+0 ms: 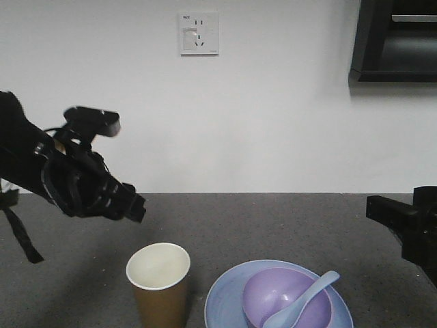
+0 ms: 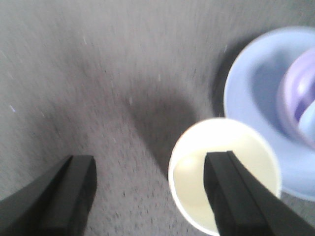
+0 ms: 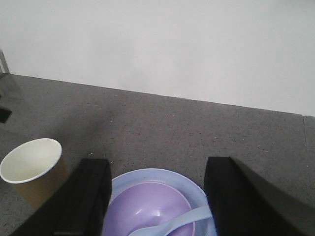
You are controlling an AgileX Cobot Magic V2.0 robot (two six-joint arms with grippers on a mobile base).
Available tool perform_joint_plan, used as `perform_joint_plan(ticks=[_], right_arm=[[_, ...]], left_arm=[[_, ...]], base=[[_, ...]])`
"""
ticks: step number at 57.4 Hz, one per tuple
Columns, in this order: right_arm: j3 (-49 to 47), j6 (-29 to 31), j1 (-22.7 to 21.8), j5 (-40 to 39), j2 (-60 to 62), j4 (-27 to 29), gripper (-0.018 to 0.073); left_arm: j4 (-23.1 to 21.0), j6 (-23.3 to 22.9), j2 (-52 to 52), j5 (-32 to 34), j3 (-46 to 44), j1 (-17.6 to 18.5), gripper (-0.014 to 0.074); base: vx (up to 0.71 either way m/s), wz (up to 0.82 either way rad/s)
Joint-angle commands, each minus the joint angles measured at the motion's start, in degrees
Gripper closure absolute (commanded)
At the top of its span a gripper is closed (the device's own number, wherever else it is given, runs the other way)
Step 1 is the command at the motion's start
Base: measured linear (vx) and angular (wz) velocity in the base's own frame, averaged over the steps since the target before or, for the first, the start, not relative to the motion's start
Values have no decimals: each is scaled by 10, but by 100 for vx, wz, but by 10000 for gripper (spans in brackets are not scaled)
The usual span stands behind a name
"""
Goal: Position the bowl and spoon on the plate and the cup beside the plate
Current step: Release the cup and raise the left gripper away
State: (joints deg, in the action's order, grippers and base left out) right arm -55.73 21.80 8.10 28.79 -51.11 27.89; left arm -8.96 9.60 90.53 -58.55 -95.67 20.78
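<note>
At lower right of the front view, the bowl (image 1: pixel 287 298) sits on the plate (image 1: pixel 225 301), with the spoon (image 1: pixel 300 310) resting in it. The cup (image 1: pixel 158 283) stands upright just beside the plate on the desk (image 1: pixel 273 219). The left gripper (image 2: pixel 150 196) hangs above the cup, jaws spread wide, empty. The right gripper (image 3: pixel 157 196), jaws likewise wide, holds nothing.

A dark grey speckled countertop (image 1: pixel 273 225) was seen running back to a plain white wall (image 1: pixel 273 123). A white electrical socket plate (image 1: pixel 199 33) was mounted high on that wall, left of centre. A black cabinet-like fixture (image 1: pixel 396 41) was set in the upper right corner, with a shadow cast on the wall just beneath it.
</note>
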Motion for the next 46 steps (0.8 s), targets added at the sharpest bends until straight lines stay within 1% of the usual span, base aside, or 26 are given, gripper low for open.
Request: perform_joint_plan(ticks=[1,4,7,10,14,18,20,25,29,32,38,46], right_arm=[[-17,4,-2,-39,6,8,83],[-17,4,-2,-37,6,8,83],[-17,4,-2,-36,6,8,83],[-17,4,-2,-36,6,8,83],[-17,4,-2,-37,6,8,83],[-17,4,-2,-37,6,8,83],[-17,4,-2,-37,6,8,83],[-17,4,-2,-37,6,8,83],[-17,4,-2,-37,6,8,83],[-17,4,-2,-37,6,8,83],[-17,4,-2,-37,6,8,83],[-17,4,-2,-37,6,8,83]], left_arm=[[9,-3,-73,79,-18,4,71],[28,-7,-103,100,-18,4,92],[45,-22,-125,118,-14,3,119],[67,-44,-153,133,0,3,153],[90,-76,-199,153,39,3,213],[103,-105,-248,163,96,3,294],[108,-112,-272,166,127,3,340],[126,-114,-330,189,204,3,456],[138,-115,-379,226,259,3,558],[139,-117,-406,242,283,3,605],[140,-119,-449,245,311,3,605],[142,-119,-485,233,321,3,603]], base=[[0,0],[0,0],[0,0],[0,0],[0,0],[0,0],[0,0],[0,0],[0,0],[0,0],[0,0],[0,0]])
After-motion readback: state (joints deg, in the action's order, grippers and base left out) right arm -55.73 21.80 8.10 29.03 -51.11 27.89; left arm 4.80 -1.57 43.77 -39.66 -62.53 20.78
